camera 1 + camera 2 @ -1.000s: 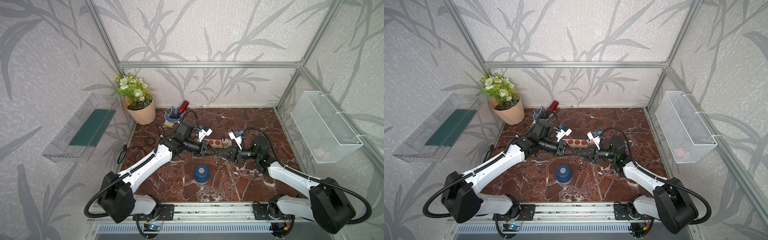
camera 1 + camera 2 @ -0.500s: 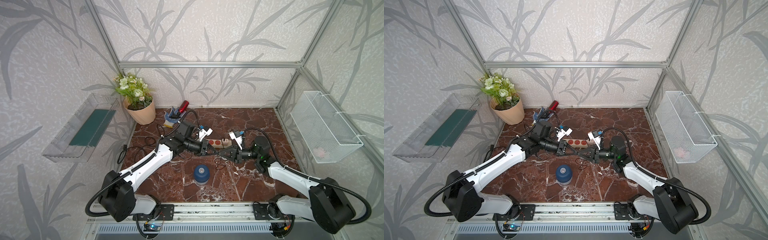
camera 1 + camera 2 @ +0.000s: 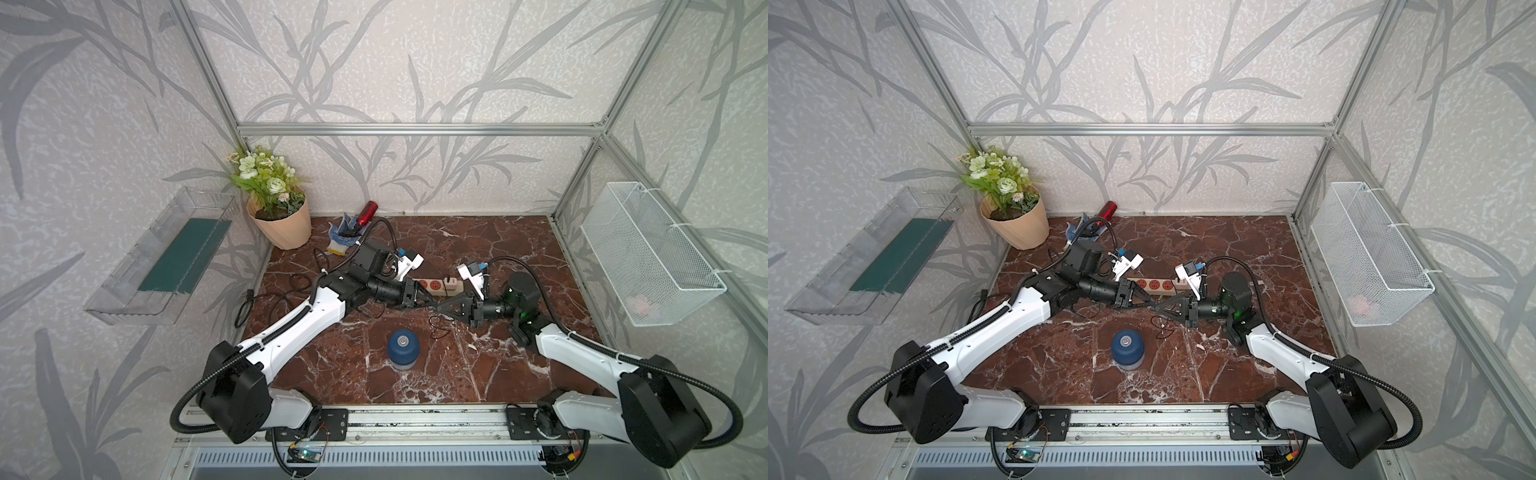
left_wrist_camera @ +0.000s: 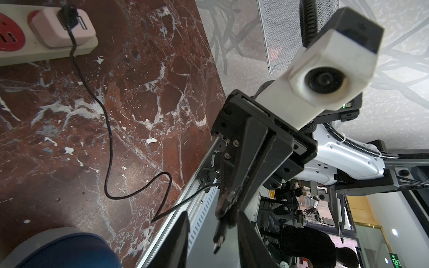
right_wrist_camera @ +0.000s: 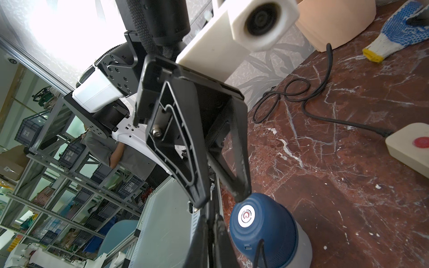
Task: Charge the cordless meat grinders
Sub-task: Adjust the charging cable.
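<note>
The cordless meat grinder stands upright on the marble near the front, dark blue dome with a silver button. Just behind it my two grippers meet tip to tip above the floor. My right gripper is shut on the black charging cable's plug. The plug sticks out between the parted fingers of my left gripper, which is open and touches nothing. The cable runs to a pale adapter in the power strip.
A flower pot, a work glove and a red bottle sit at the back left. Loose black cord loops at the left edge. A wire basket hangs on the right wall, a clear tray on the left.
My left gripper's fingers have parted and let go of the plug, which stays in the right gripper. Both arms have hardly moved.
</note>
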